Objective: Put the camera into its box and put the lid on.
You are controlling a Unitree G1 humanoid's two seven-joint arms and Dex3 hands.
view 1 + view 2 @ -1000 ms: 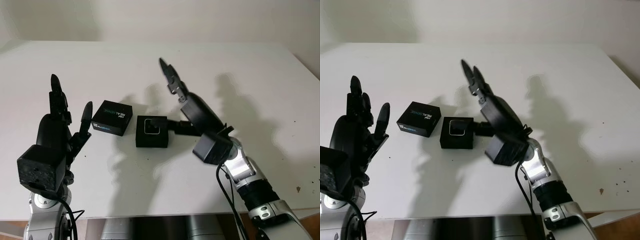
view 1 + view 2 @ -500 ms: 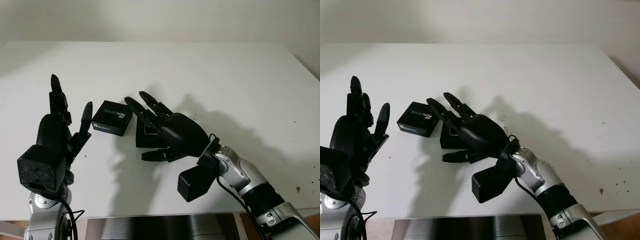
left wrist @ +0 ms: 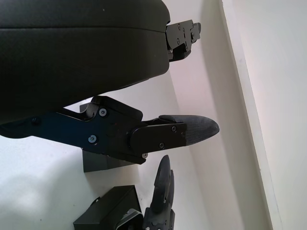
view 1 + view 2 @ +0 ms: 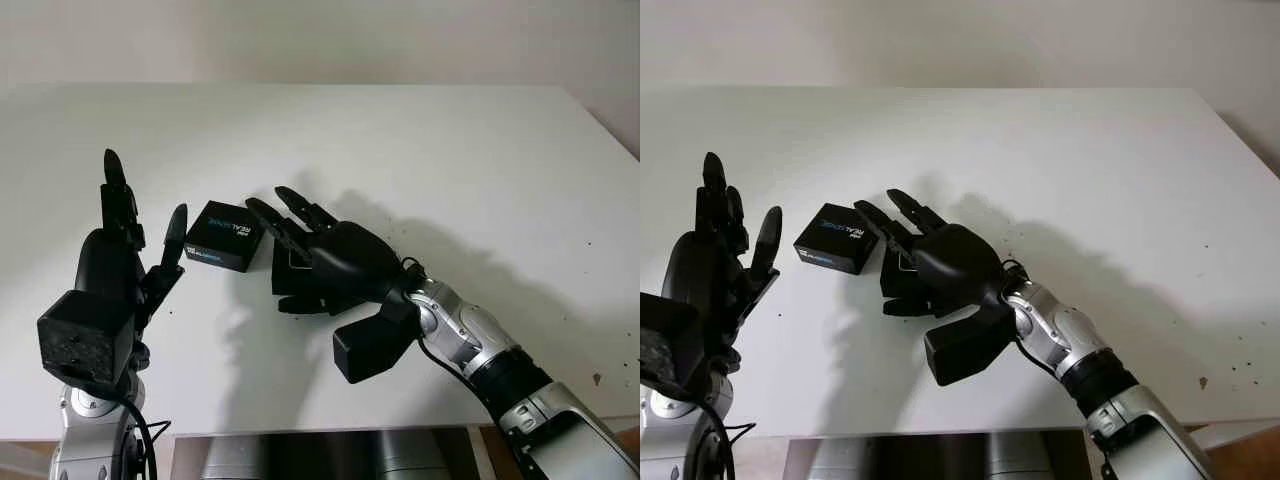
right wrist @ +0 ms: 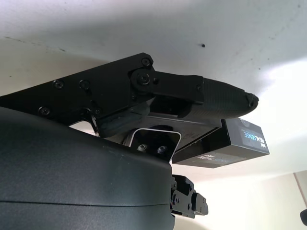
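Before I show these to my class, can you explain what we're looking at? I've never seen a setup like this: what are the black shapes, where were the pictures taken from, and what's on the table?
This is a humanoid robot with two black three-fingered hands. Two pictures come from a stereo camera on its head, looking down at a white table; the other two come from cameras at its wrists, very close to each hand.

The left hand is raised at the table's near left edge, open and holding nothing. The right hand reaches over the middle of the table, above the open box; it is open and holding nothing. The right wrist view shows the silver-rimmed camera sitting in the box, under that hand's fingers.

The box's printed lid lies on the table just left of the box, not yet put on.
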